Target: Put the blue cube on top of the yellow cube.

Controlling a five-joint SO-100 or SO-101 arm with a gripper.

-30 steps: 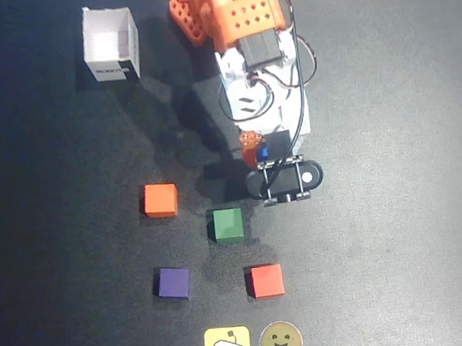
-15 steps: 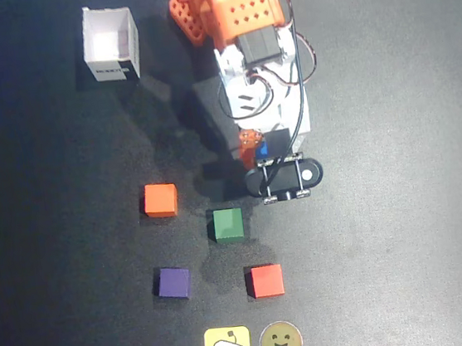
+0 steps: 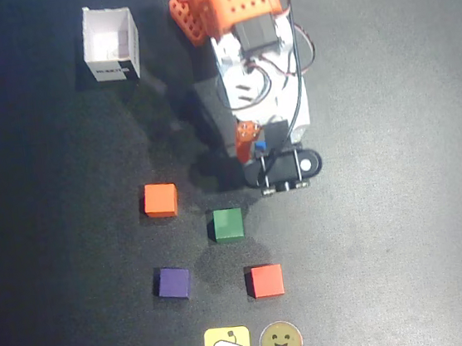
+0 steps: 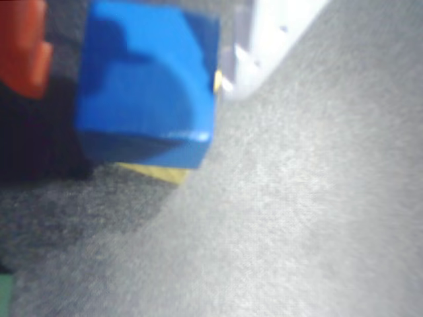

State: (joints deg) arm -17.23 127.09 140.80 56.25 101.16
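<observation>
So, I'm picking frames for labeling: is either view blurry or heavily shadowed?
Wrist view: soft and blurred, the blue cube fills the upper left, only slivers of the yellow cube showing. Overhead view: sharper, with arm shadows on the dark table.

— What moved in the overhead view?
— The arm pulled back toward the top edge, taking the pincer (image 3: 255, 148) with it, farther from the green cube (image 3: 228, 224).

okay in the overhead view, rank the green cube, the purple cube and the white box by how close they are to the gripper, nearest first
1. Green cube: just below-left of the gripper.
2. Purple cube: farther down-left.
3. White box: up-left, near the top edge.
</observation>
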